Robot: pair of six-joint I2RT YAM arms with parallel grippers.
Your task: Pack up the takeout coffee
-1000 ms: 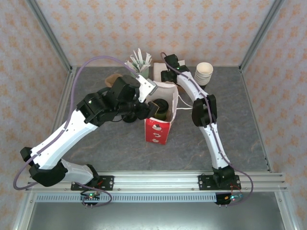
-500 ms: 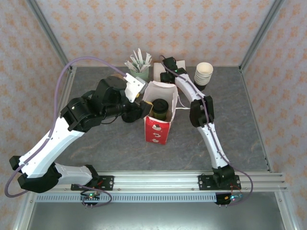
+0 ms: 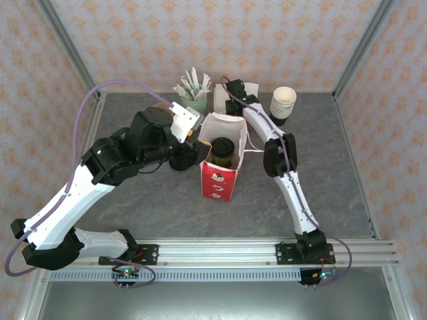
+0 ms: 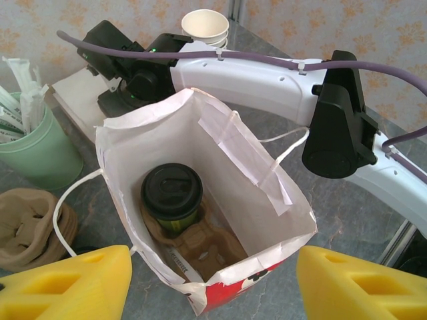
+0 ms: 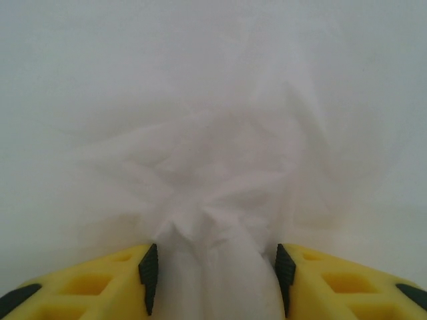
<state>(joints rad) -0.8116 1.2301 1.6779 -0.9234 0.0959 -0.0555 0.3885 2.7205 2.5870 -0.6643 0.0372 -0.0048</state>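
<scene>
Stack of brown cup trays [image 4: 27, 223] at far left on the grey worktop [image 3: 320, 173]. Beside it a green cup [image 4: 37, 157] stuffed with wrapped sticks [image 4: 20, 107]; print on the wrappers is too small to read. Left fingers [image 4: 73, 280] are spread wide with nothing between them, just left of the paper bag [image 4: 227, 167] in the top view.

Bag is white, open mouth up, string handles hanging out to both sides. Its red front panel has white marks, not legible.

Coffee [image 4: 171, 193] is inside the bag, seated in a brown cardboard tray [image 4: 200, 247] on the bag floor. It sits in the tray slot farther from the left wrist camera. Upright, black lid on top, long axis vertical.

Right arm [image 4: 253, 73] reaches across behind the bag and crosses its far rim. Right fingers [image 5: 100, 280] are down on the white napkins [image 5: 213, 167], pinching a bunched fold between the pads. Stack of cream cups [image 4: 205, 27] sits farthest right, behind the arm.
</scene>
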